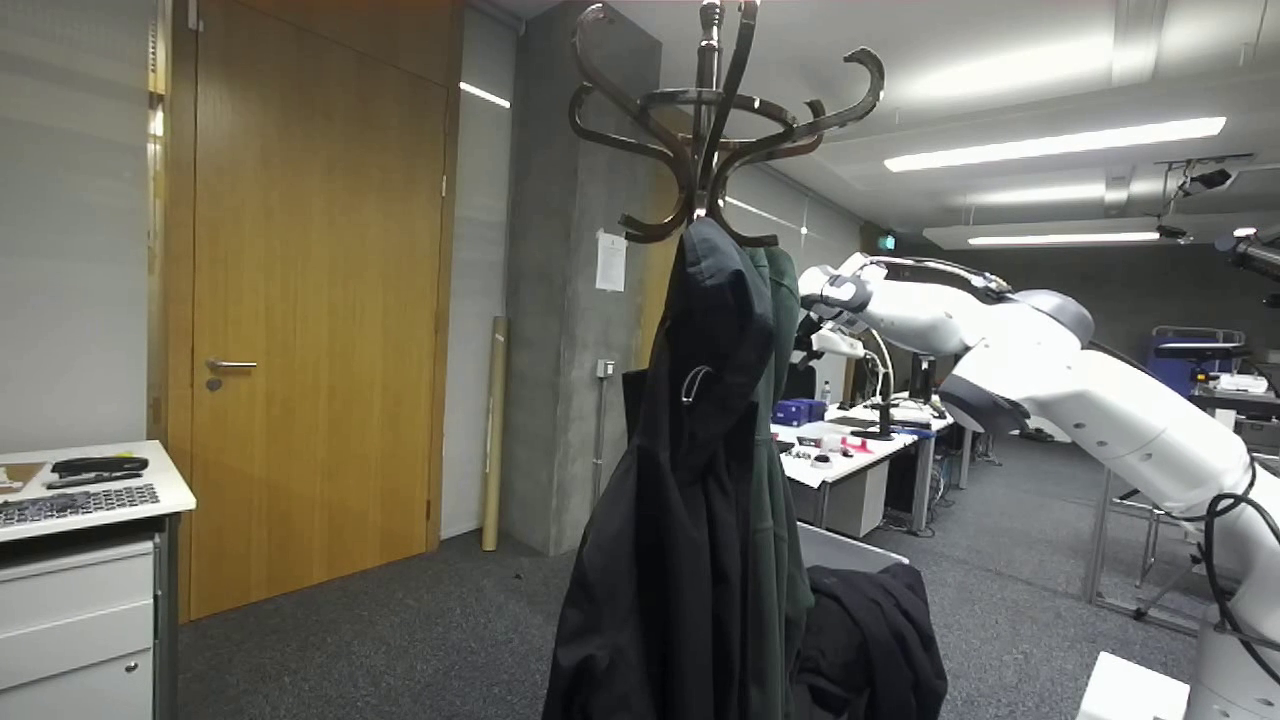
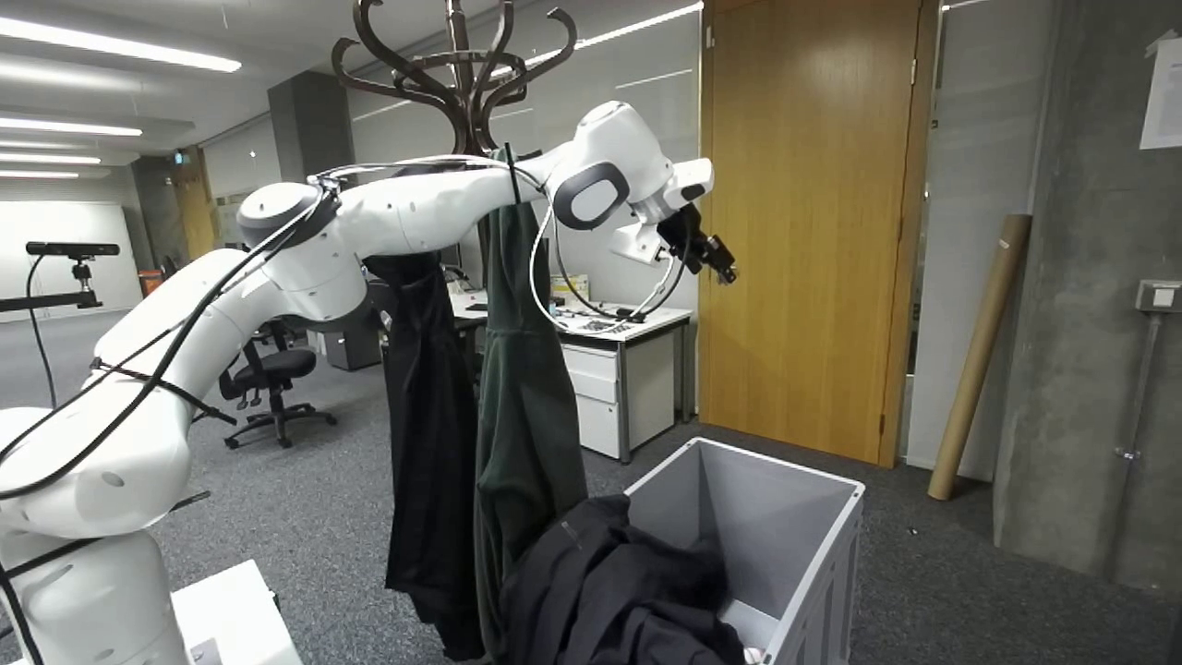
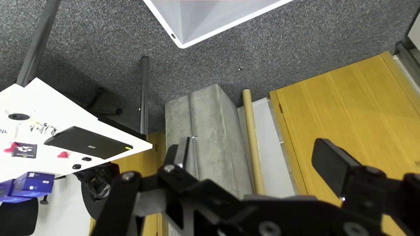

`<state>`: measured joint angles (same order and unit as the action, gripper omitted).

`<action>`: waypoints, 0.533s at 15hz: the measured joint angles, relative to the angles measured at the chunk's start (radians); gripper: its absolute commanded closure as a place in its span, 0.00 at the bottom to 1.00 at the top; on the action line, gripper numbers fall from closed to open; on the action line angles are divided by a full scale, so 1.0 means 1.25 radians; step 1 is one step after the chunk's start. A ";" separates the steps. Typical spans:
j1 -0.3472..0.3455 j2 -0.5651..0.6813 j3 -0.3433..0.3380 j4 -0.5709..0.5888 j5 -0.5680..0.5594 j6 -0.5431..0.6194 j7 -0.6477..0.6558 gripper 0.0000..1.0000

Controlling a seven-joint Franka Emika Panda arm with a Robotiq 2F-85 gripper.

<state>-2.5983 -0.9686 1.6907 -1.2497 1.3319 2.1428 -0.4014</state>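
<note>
**Jaws spread wide, high above a dark garment bunched in and over a crate**

The dark garment [image 2: 619,582] lies well below the jaws and, in an exterior view, off toward the picture's left of them. It is heaped with folds running every way, so no long axis can be read. The single arm [image 2: 425,214] crosses in front of a coat stand [image 2: 476,115], where a green garment [image 2: 526,416] and a black coat [image 1: 690,500] hang with their length straight down. In the wrist view the jaws stand far apart, with nothing between them.

The grey crate [image 2: 794,503] is open at the top. The dark garment takes up one side of it and lies over the rim; beside the folds a pale patch of the crate's bottom shows, with a small pale thing [image 2: 753,655] too small to name. The wrist view catches only a corner of the crate, and the garment is out of that frame. A worktop [image 3: 65,114] carries blue boxes [image 3: 32,183] that look closed. A drawer unit [image 2: 591,397] is shut, its contents hidden.
</note>
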 measured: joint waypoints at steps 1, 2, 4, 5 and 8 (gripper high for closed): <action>0.000 0.002 0.000 0.002 0.000 0.001 0.000 0.00; 0.000 0.004 -0.001 0.005 0.000 0.003 0.000 0.00; 0.000 0.008 -0.008 0.014 0.000 0.007 0.000 0.00; 0.001 0.013 -0.011 0.018 -0.001 0.009 0.000 0.00; 0.001 0.027 -0.032 0.036 -0.006 0.017 0.000 0.00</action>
<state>-2.5969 -0.9351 1.6509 -1.2042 1.3248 2.1640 -0.4015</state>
